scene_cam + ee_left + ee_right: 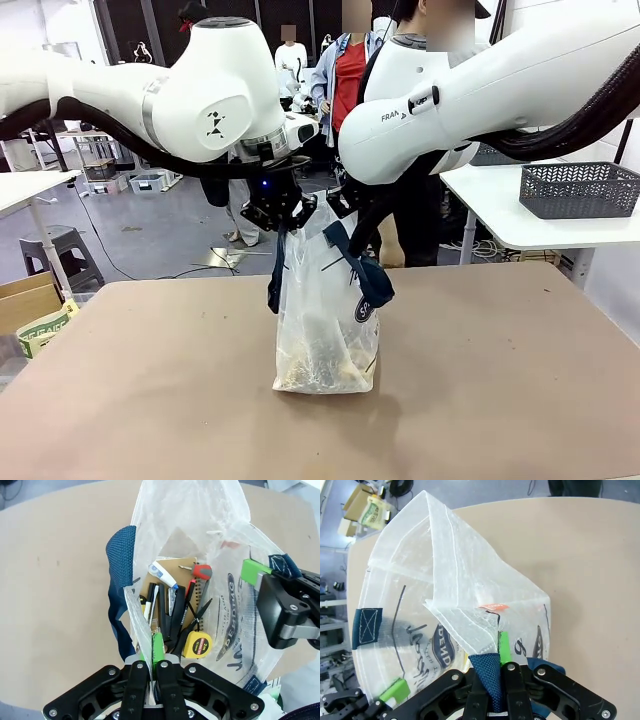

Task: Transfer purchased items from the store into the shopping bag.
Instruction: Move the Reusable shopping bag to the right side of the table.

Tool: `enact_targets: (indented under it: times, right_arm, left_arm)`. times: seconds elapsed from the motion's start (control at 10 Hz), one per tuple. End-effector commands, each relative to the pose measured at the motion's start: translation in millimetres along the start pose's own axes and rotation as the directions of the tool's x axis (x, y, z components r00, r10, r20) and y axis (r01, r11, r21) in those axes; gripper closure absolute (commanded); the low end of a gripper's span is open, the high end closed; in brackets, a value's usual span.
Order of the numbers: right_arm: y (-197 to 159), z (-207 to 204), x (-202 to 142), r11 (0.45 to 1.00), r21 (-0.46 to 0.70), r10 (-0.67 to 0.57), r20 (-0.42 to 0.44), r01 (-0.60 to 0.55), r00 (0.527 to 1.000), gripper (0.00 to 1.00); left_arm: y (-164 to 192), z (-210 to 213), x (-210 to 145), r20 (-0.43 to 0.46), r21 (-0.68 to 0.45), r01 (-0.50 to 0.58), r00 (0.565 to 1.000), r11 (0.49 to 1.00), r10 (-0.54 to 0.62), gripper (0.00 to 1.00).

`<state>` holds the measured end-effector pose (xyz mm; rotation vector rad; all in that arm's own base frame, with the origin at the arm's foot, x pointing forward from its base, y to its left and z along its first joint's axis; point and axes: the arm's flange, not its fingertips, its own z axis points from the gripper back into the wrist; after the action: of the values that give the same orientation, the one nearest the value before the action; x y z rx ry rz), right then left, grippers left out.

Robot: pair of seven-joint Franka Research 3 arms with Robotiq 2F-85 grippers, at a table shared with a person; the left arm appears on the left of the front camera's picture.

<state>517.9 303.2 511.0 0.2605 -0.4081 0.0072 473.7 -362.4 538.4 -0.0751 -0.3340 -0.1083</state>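
Note:
The shopping bag (pixel 325 320), translucent white with navy straps, stands on the brown table (pixel 500 380). My left gripper (pixel 283 222) is shut on the bag's upper rim, with its green pads pinching the plastic (pixel 154 650). My right gripper (pixel 345 215) is shut on a navy strap handle (pixel 487 672) at the opposite side, and the two hold the mouth apart. Inside the bag lie purchased items: a yellow tape measure (pixel 196 645), a brown notebook (pixel 180 567), a red-handled tool (pixel 201 571) and several dark pens. The store, a dark grey basket (pixel 580 190), sits far right.
The basket rests on a white side table (pixel 500 215) beyond the brown table's right corner. A person (pixel 350 70) stands behind the arms at the far side. A cardboard box (pixel 30 310) is on the floor at the left.

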Motion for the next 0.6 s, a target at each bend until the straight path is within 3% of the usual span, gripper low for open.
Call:
enact_targets:
  times: [0.0, 0.5]
  right_arm:
    - [8.5, -6.4, 8.2, 1.000, 0.009, -0.008, 0.004, 0.008, 1.000, 1.00]
    - [23.0, -16.2, 18.4, 0.999, 0.052, -0.012, 0.018, 0.011, 1.000, 1.00]
  left_arm:
    - [-7.3, -2.2, 5.8, 0.038, 0.002, 0.063, 0.997, 0.998, -0.063, 1.00]
    - [-11.0, -7.4, 10.9, 0.047, -0.032, 0.103, 0.994, 0.994, -0.101, 1.00]
